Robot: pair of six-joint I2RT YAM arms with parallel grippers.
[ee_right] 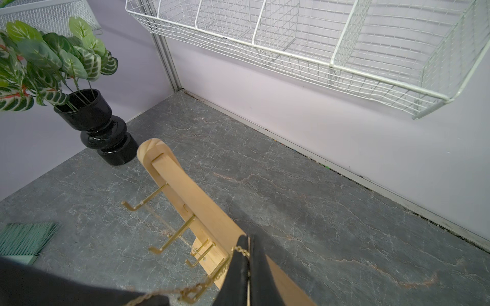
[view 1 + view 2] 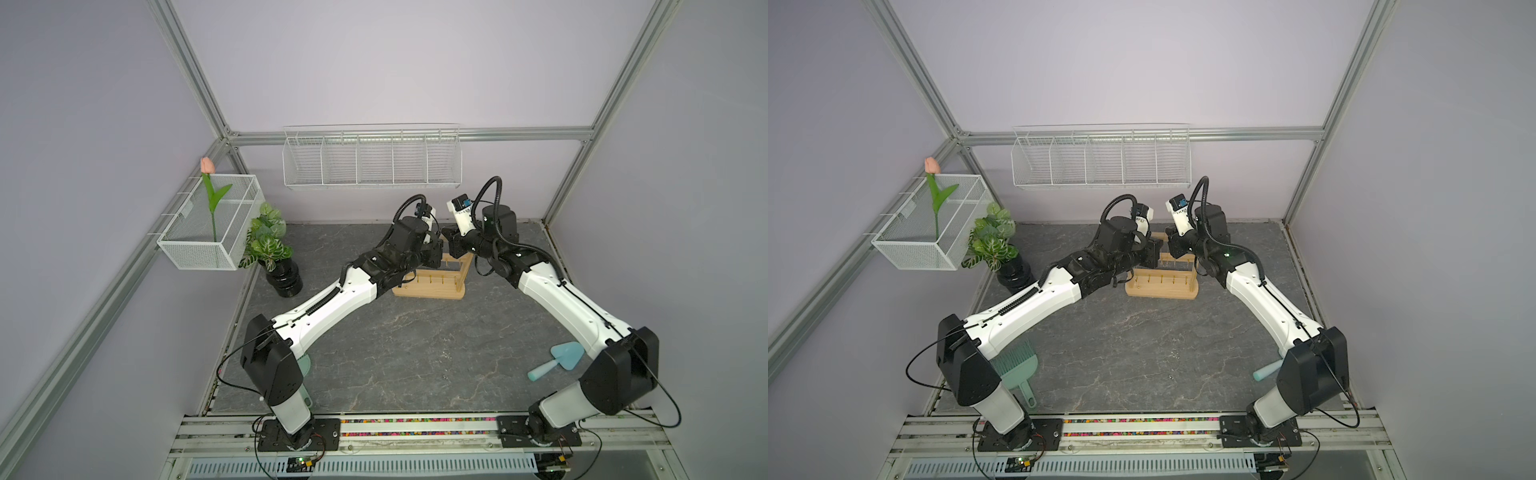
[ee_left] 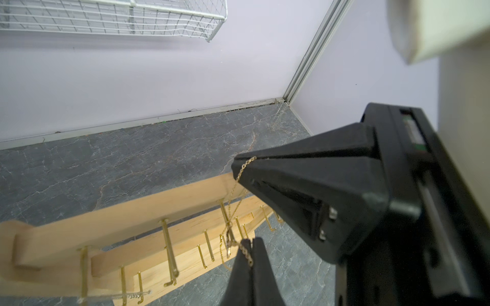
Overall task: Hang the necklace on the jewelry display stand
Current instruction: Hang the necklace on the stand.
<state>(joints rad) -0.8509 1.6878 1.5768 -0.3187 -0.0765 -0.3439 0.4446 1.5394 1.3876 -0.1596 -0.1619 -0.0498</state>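
The jewelry display stand (image 2: 432, 287) is a light wooden rack with gold hooks, standing at the back middle of the table in both top views. The necklace (image 3: 240, 173) is a thin gold chain stretched between my two grippers, just above the stand's top rail (image 3: 132, 220). My left gripper (image 3: 252, 241) is shut on one end of the chain. My right gripper (image 1: 248, 237) is shut on the other end (image 1: 240, 249). Between them the chain sags around a gold hook (image 1: 191, 292). In a top view both grippers meet over the stand (image 2: 1163, 289).
A white wire basket (image 2: 372, 160) hangs on the back wall above the stand. A plant in a black vase (image 2: 276, 253) and a mesh basket with a tulip (image 2: 208, 232) stand at the left. A teal trowel (image 2: 557, 361) and a green brush (image 2: 1017, 365) lie near the arm bases.
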